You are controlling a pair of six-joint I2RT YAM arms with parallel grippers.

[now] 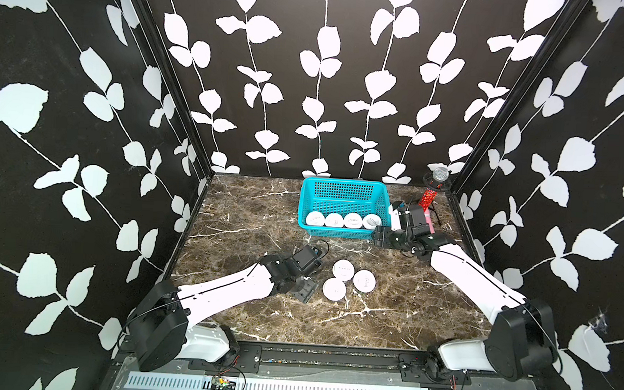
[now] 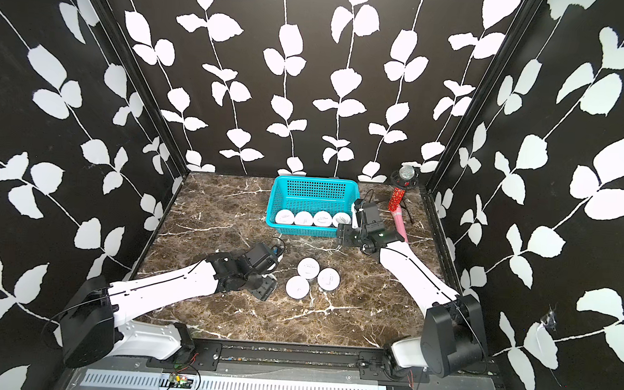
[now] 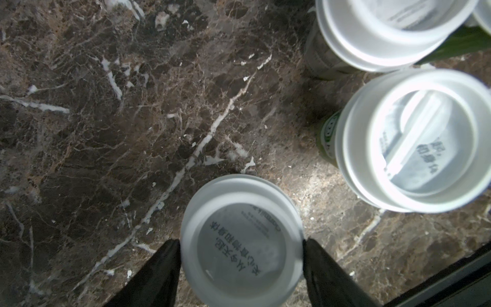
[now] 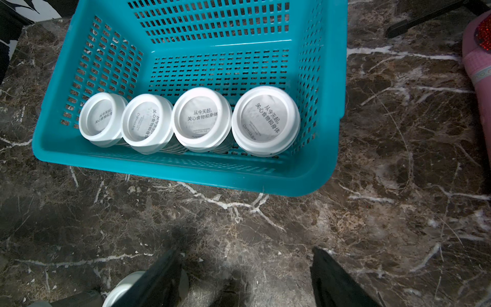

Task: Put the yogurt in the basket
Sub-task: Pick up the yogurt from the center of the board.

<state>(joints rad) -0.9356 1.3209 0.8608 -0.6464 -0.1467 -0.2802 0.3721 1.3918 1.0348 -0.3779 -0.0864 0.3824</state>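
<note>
In the basket (image 4: 186, 170), four yogurt lids stand in a row from 9 to 3 o'clock. The lid at the 3 o'clock end (image 4: 265, 121) reads "从今天起, 关心食物和身体", with the brand "Oarmilk" beneath. The next lid (image 4: 202, 118) has the same slogan, its brand half hidden. The third lid (image 4: 146, 123) shows "Oarmilk" and part of the slogan. The 9 o'clock lid (image 4: 102, 119) shows the slogan, small.

The yogurt cup (image 3: 239, 212) pinched in the left claw (image 3: 241, 247) bears the slogan; its fine print is blurred. A neighbouring cup (image 3: 417, 148) shows only "起," and "和身体".
</note>
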